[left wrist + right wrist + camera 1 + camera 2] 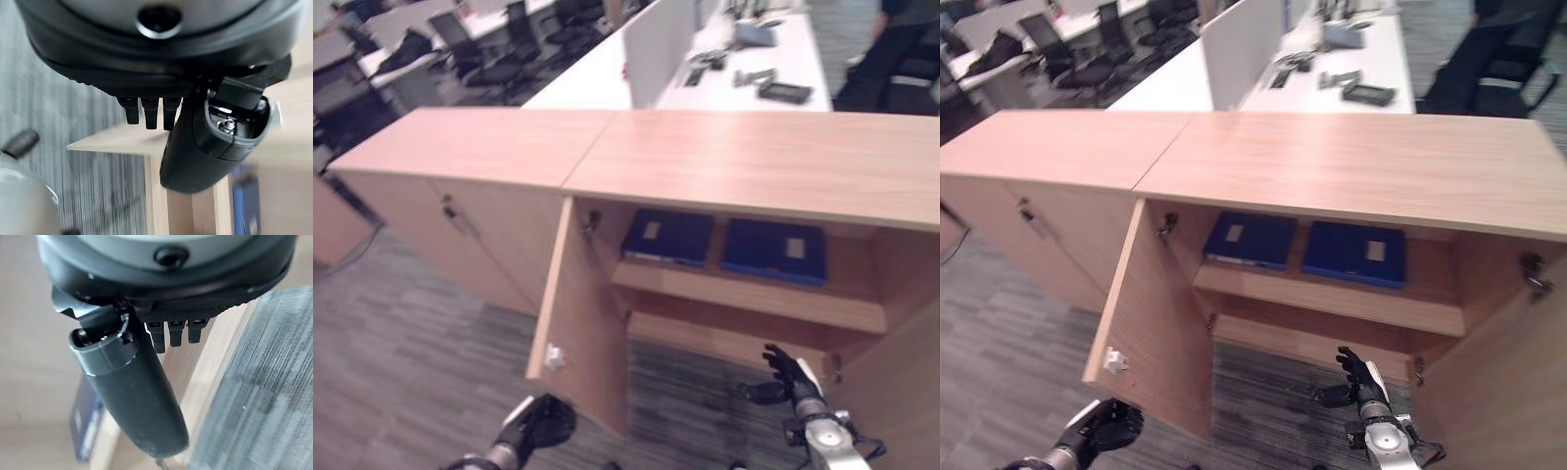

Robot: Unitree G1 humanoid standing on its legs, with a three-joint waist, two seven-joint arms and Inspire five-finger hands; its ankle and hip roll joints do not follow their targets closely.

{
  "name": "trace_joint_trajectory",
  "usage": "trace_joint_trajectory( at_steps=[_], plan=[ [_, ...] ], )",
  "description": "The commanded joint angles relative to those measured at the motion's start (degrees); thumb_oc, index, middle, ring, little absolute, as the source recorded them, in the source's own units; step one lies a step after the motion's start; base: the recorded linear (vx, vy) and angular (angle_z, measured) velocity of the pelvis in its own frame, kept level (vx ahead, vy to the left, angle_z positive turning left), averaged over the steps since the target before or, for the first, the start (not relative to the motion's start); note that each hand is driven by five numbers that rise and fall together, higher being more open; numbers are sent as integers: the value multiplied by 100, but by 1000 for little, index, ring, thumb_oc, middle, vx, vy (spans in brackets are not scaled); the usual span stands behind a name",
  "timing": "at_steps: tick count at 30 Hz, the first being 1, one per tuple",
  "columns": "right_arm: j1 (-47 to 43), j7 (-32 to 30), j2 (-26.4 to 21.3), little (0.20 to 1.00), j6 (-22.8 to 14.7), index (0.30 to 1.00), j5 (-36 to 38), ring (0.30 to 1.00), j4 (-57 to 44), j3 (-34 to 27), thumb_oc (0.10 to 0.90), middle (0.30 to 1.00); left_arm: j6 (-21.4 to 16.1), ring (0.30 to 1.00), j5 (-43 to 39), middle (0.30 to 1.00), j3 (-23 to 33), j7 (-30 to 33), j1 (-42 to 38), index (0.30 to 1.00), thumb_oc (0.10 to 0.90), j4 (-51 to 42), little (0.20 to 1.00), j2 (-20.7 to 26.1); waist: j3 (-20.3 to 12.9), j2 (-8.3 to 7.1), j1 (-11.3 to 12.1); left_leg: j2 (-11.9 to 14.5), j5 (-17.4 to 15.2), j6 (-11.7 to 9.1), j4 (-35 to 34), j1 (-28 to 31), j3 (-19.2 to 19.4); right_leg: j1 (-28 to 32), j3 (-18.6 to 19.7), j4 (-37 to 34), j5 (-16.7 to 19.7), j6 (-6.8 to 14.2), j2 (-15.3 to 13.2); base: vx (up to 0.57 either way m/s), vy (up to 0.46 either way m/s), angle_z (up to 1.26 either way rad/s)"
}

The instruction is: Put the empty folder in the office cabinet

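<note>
Folders first: two blue folders, one (668, 237) and its neighbour (774, 251), lie flat side by side on the upper shelf (744, 294) of the open cabinet (754, 162), so we judge the placing done and the doors next. Our left hand (544, 423) hangs at seven o'clock, just below the open left door (578, 323), fingers open on nothing; our right hand (1359, 382) sits at five o'clock, fingers spread and empty. To close well, we should lay flat fingers on the door's outer face and swing it slowly. Head views give the whole layout; the right wrist view adds a folder (85, 423) edge past the thumb
</note>
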Motion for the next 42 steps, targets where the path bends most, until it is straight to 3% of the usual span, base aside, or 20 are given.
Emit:
trace_joint_trajectory(
  at_steps=[1,3,6,7,8,10,12,17,19,22,30,38,40,42],
  plan=[
    [-521,-99,-353,900,-443,900,145,900,-605,253,800,900,-734,900,-139,900,-47,-321,-1429,900,800,-809,900,-564,103,11,-361,283,386,-337,888,-323,-1742,971,292,-403,-589,122,149,-44,-71,-59],
    [-678,-57,-352,900,-435,900,124,900,-502,465,800,900,-799,900,-129,900,-70,-208,-1460,900,800,-803,900,-593,98,-64,-200,-125,48,-176,910,-410,-2847,791,651,-365,-529,128,136,4,-101,-118],
    [-794,49,-287,900,-456,900,85,900,-291,699,800,900,-917,900,-127,900,-35,-69,-1519,900,800,-732,900,-643,14,-196,-18,-664,-525,-49,697,-465,-3863,678,1137,-429,-522,111,222,80,-91,-218],
    [-794,48,-287,900,-457,900,85,900,-290,699,800,900,-918,900,-127,900,-35,-69,-1519,900,800,-731,900,-643,15,-197,-17,-666,-527,-48,700,-464,-3862,679,1138,-427,-524,112,220,173,-60,-118],
    [-807,91,-246,900,-464,900,90,900,-183,775,800,900,-979,900,-94,900,20,66,-1594,900,800,-632,900,-689,-31,-252,67,-976,-534,-27,568,-660,-4455,688,1438,-458,-509,88,328,169,-54,-85],
    [-794,147,-221,900,-472,900,109,900,-156,841,800,900,-1033,900,33,900,88,254,-1728,900,800,-395,900,-739,-18,-321,105,-1257,-457,-34,573,-924,-4848,705,1740,-428,-522,95,437,198,-47,-98],
    [-729,236,-230,900,-460,900,118,900,-229,886,800,900,-1120,900,183,900,195,437,-1881,900,800,-159,900,-773,36,-381,104,-1347,-387,-43,652,-1071,-4741,780,2013,-398,-576,109,481,156,17,-155],
    [-396,504,-243,900,-453,900,-14,900,-528,947,800,900,-1225,900,383,900,463,772,-2133,900,800,364,900,-814,-160,-371,-38,-1132,-349,72,120,-599,-4301,830,2325,-488,-452,189,507,139,108,-55],
    [-225,638,-209,900,-473,900,13,900,-698,914,800,900,-1278,900,558,900,677,962,-2379,900,800,772,900,-591,-274,-472,-208,-1077,-336,152,-127,-350,-3864,790,2564,-440,-438,282,448,263,178,-61],
    [-10,783,-178,900,-502,900,45,900,-883,901,800,900,-1259,900,608,900,981,1138,-2641,900,800,1259,900,-357,-306,-577,-328,-1059,-481,233,-172,-125,-3517,790,2754,-305,-522,357,379,160,110,-96],
    [316,997,-293,900,-566,900,88,900,-978,910,800,900,-1200,900,802,900,1640,1410,-3326,900,800,2714,900,526,-355,-751,-655,-1002,-713,330,-182,162,-2969,524,3047,-26,-474,561,390,64,83,-37],
    [344,998,-288,900,-550,900,24,900,-781,767,800,900,-1250,900,890,900,1746,1404,-2985,900,800,2398,900,358,-346,-851,-602,-1003,-861,396,-174,298,-2847,433,2933,89,-464,644,359,35,51,-17],
    [274,970,-264,900,-534,900,-11,900,-710,735,800,900,-1244,900,954,900,1686,1377,-2788,900,800,2222,900,197,-289,-857,-536,-992,-896,420,-164,315,-2825,328,2767,296,-482,668,373,-11,1,-2],
    [148,907,-211,900,-505,900,-64,900,-688,689,800,900,-1233,900,1043,900,1574,1359,-2611,900,800,2014,900,-2,-157,-842,-404,-961,-944,431,-108,308,-2748,133,2157,574,-384,736,229,-59,-31,-8]
  ],
)
